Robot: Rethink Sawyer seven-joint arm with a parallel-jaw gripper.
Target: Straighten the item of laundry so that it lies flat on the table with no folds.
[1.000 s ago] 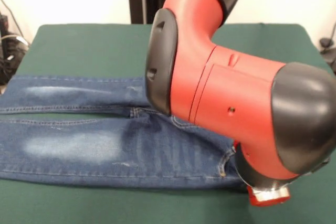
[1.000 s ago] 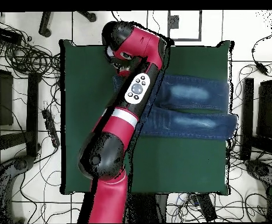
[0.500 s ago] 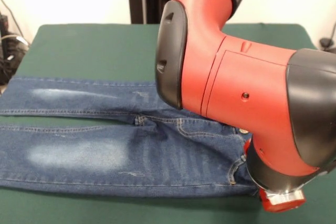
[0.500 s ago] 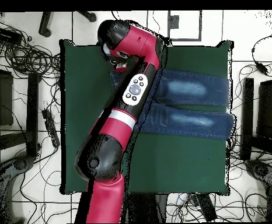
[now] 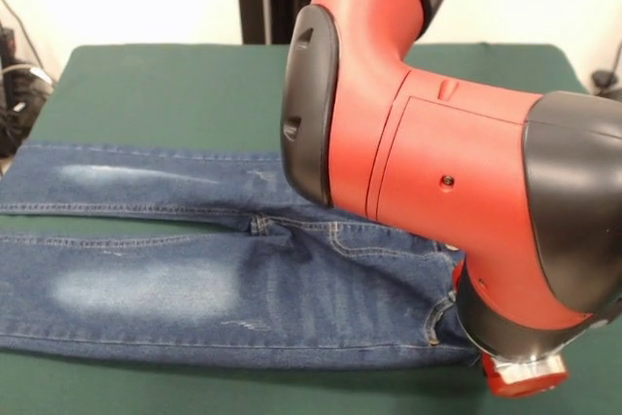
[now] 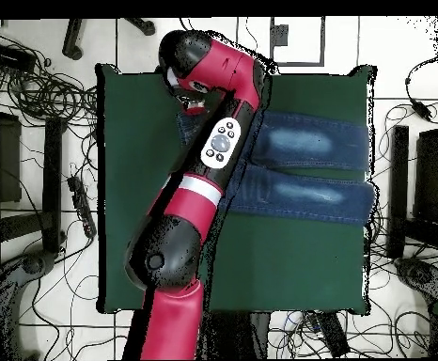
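Observation:
The blue denim jeans (image 5: pixel 194 279) lie spread on the dark green table (image 5: pixel 175 94). Both legs run side by side to the left, with pale faded patches, and the waistband end is at the right, under my arm. My gripper (image 5: pixel 523 374) hangs low over that waistband end at the table's near right, mostly hidden by the red and black wrist. In the overhead view the jeans (image 6: pixel 307 146) stretch from my arm (image 6: pixel 213 150) to the table's right edge (image 6: pixel 366 235), and the gripper is hidden below the arm.
Cables, stands and dark equipment (image 6: pixel 35 113) lie on the floor around the table. The arm's bulky wrist (image 5: pixel 437 182) covers the right half of the front view. Bare green cloth (image 6: pixel 289 263) shows on the robot's side of the jeans.
My arm has shifted toward the near right in the front view, and the jeans have slid a little the same way. In the last half second almost nothing moved.

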